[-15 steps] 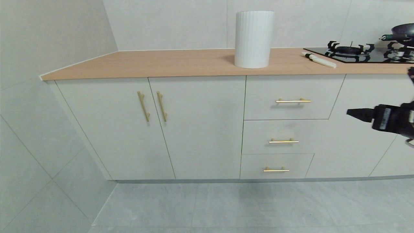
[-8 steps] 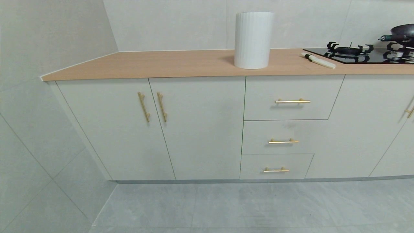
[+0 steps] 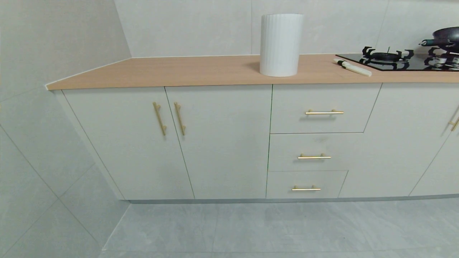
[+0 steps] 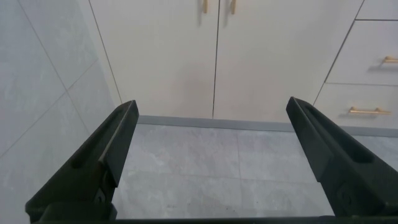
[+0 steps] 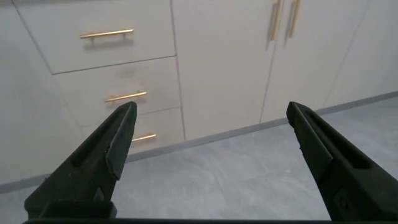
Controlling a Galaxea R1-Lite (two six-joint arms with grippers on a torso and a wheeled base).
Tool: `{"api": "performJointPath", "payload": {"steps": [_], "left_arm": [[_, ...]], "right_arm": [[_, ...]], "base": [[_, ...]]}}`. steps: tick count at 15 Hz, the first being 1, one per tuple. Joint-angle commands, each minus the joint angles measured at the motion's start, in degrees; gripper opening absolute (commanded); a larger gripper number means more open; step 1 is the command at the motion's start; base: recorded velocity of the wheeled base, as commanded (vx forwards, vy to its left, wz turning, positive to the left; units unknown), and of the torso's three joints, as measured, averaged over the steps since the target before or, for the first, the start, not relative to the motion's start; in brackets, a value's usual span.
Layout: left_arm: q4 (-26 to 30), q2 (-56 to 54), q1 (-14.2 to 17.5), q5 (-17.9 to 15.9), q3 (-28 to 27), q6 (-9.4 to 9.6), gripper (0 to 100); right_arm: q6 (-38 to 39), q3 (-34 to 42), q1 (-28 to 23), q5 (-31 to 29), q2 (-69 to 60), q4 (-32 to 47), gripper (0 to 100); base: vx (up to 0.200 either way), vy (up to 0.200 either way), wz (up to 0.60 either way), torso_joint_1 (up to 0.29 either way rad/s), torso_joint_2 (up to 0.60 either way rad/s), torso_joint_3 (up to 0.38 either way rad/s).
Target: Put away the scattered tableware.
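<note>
The left tool [image 4: 211, 121] and right tool [image 5: 210, 118] both gape wide, holding nothing, while the knife [image 3: 353, 67] lies on the bench [image 3: 179, 70] between the white ribbed canister [image 3: 280, 44] and the hob [image 3: 412, 65].

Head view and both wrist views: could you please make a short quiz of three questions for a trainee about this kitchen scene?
1. True or false: the knife lies on the counter, between the white ribbed container and the stove.
2. How many drawers are stacked below the counter? A) two B) three C) five
3. Fill in: the fingers of the left gripper and of the right gripper are both ____ (open or shut).
Key: 1 true; 2 B; 3 open.
</note>
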Motion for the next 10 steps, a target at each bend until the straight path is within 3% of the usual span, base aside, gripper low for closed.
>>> {"api": "performJointPath", "payload": {"steps": [1, 4, 10], "left_arm": [[0.01, 0.0, 0.01, 0.01, 0.0, -0.02, 100], [-0.08, 0.0, 0.01, 0.01, 0.0, -0.02, 100], [0.01, 0.0, 0.01, 0.01, 0.0, 0.07, 100]], "right_arm": [[0.01, 7.7, -0.9, 4.29, -3.66, -1.74, 100], [1.85, 22.82, -0.9, 14.57, -3.66, -20.64, 100], [-3.68, 23.61, -0.99, 22.84, -3.66, -18.79, 100]], "base": [[0.0, 0.0, 0.0, 0.0, 0.0, 0.0], [0.0, 0.0, 0.0, 0.0, 0.0, 0.0], [0.0, 0.0, 0.0, 0.0, 0.0, 0.0]]}}
